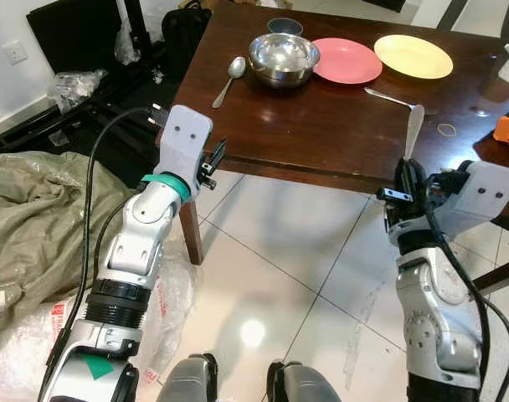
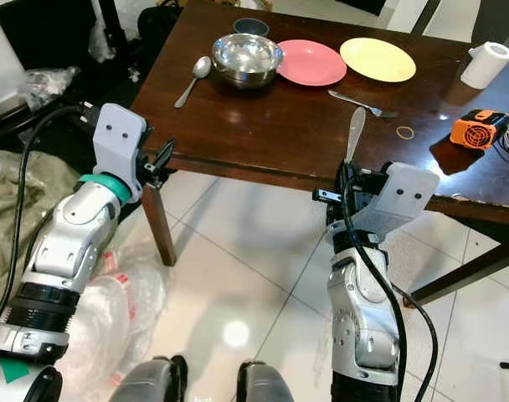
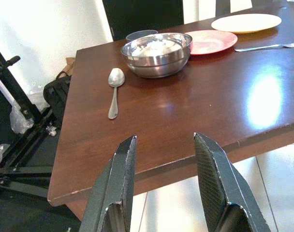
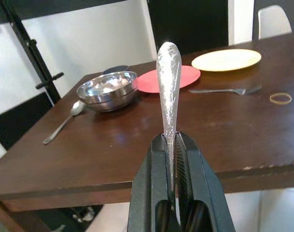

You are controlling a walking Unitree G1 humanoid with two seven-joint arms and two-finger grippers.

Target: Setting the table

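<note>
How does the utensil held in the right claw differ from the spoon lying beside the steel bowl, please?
The held utensil points forward, about level, clamped in the right claw at the table's near edge; the spoon lies flat on the table, untouched. The spoon shows its bowl, while the held one shows only its handle end. Both are silver metal.

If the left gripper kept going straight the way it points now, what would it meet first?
Probably the near edge of the brown table: the open left gripper sits about level with it. Slightly higher, it would pass over bare tabletop toward the steel bowl; depth is unclear.
</note>
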